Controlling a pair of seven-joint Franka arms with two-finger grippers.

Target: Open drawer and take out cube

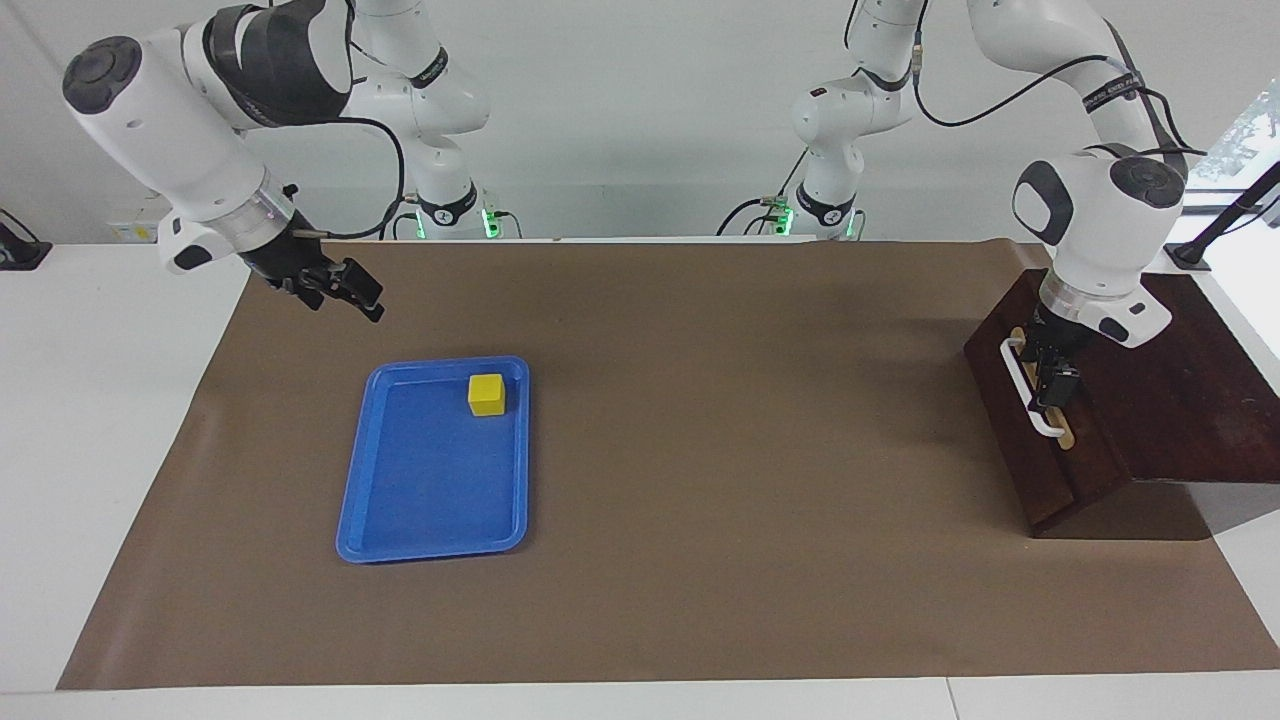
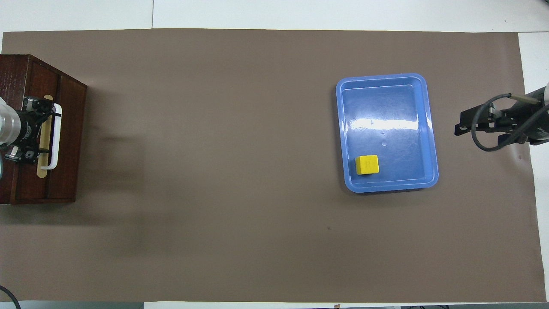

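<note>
White arms with dark grey joint bands (black cables looped alongside), each ending in a black claw.
</note>
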